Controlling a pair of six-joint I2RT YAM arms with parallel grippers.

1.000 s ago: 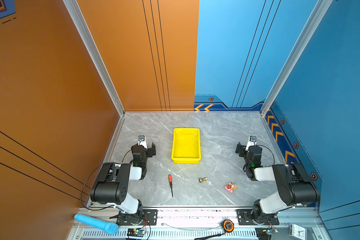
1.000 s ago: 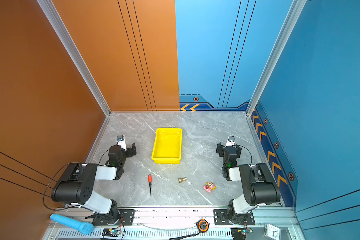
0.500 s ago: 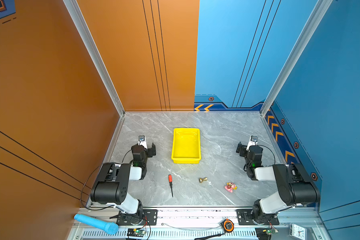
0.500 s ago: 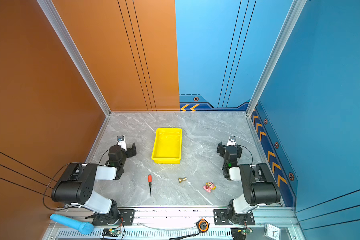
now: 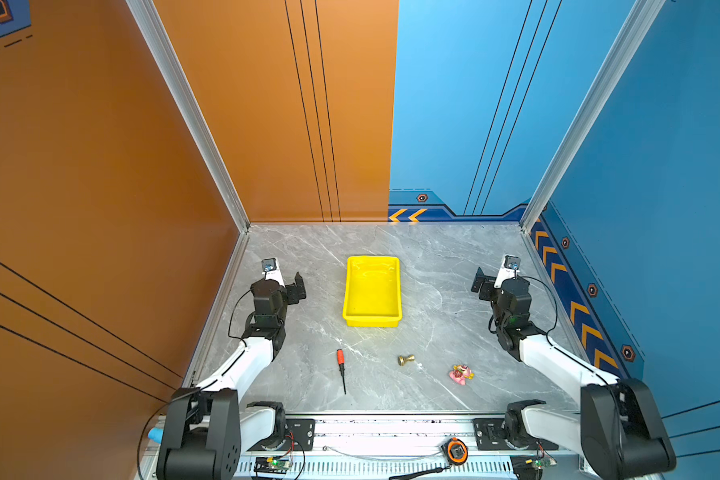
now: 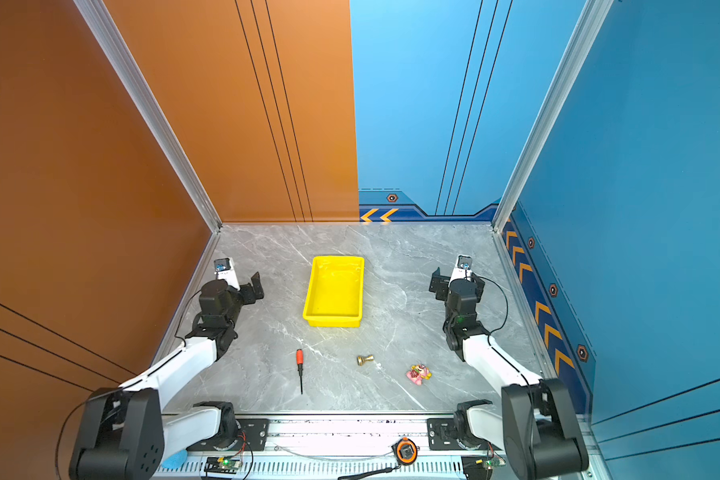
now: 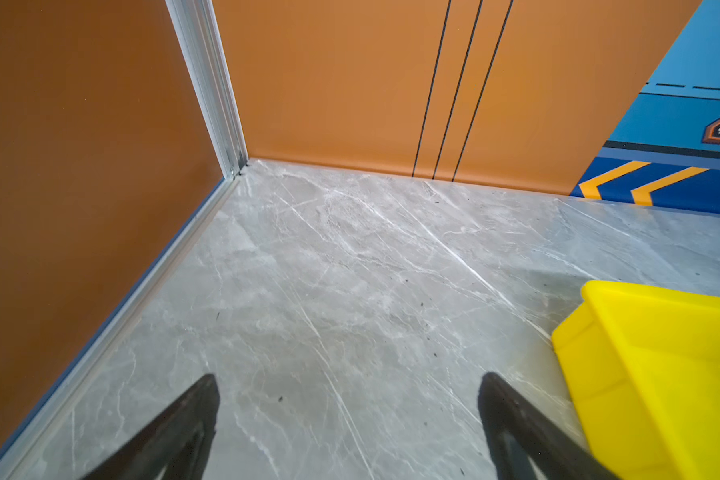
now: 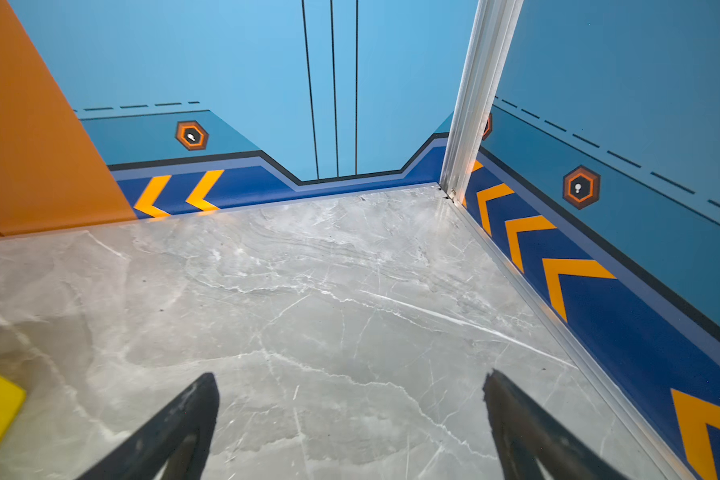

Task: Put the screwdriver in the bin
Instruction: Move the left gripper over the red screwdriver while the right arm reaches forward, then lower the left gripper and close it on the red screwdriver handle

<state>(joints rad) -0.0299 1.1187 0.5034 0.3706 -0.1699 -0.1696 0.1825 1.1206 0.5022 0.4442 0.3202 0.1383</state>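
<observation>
Short of the bin (image 5: 371, 321), I see the screwdriver (image 5: 341, 366) lying flat, not touching it; left gripper (image 7: 350, 388) and right gripper (image 8: 352, 386) flank the bin, jaws apart.

We find both arms alike: white tubular links (image 5: 250, 365) between bulky black joint housings (image 5: 200, 440). Thin black cables (image 5: 235, 307) loop beside each wrist, and each carries a small white camera mount (image 5: 270, 268). A green indicator light (image 5: 515, 319) glows on the right arm. Black base plates (image 5: 300, 428) show screws. The left gripper (image 7: 350, 377) and right gripper (image 8: 350, 376) carry black tapered fingers (image 7: 184, 424).
</observation>
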